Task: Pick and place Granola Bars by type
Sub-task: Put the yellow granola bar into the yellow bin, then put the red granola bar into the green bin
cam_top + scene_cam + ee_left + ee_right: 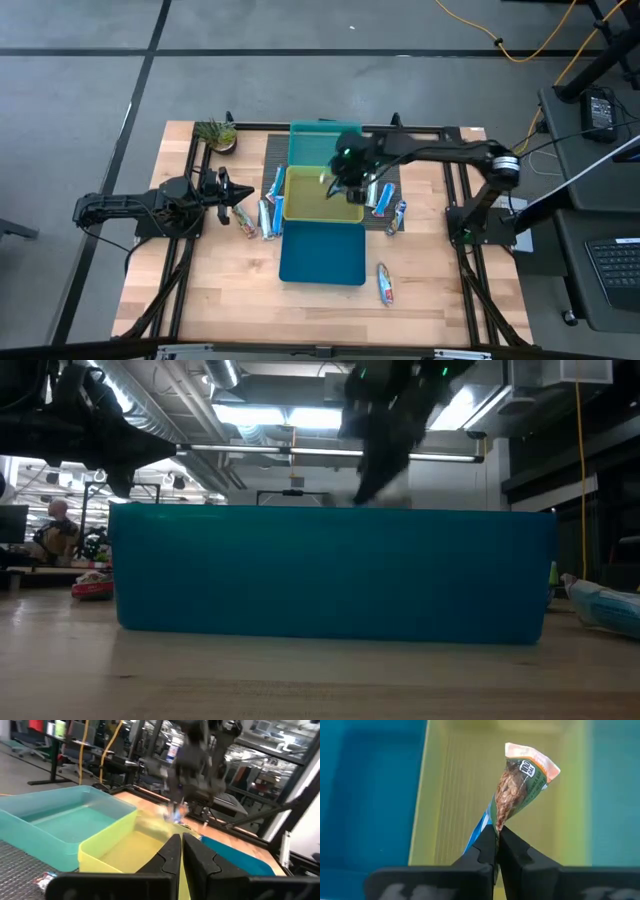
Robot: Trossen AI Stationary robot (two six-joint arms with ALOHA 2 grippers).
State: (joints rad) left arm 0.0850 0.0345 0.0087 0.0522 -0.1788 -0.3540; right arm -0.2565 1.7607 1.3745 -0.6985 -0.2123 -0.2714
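Note:
My right gripper (342, 187) hangs over the yellow-green bin (300, 205), shut on a granola bar (517, 785) with an orange-marked end. My left gripper (243, 192) is shut and empty, left of the bins, above several blue and white-silver bars (262, 212) lying flat on the table. More bars (385, 198) lie right of the bins, and one bar (385, 283) lies near the front. The teal bin (310, 142) stands at the far side, the blue bin (322, 253) at the near side. My right gripper pinches the granola bar between its two fingertips at the wrapper's narrow blue end (492, 822). The fingers point down from above. The bar is lifted clear over the yellow-green bin, its orange-marked end (532, 760) pointing away from the fingers.
A small potted plant (216, 133) stands at the far left corner. A dark mat (270, 155) lies under the far bins. In the low view the blue bin's wall (330, 570) fills the middle. Bare wood lies toward the table's near edge.

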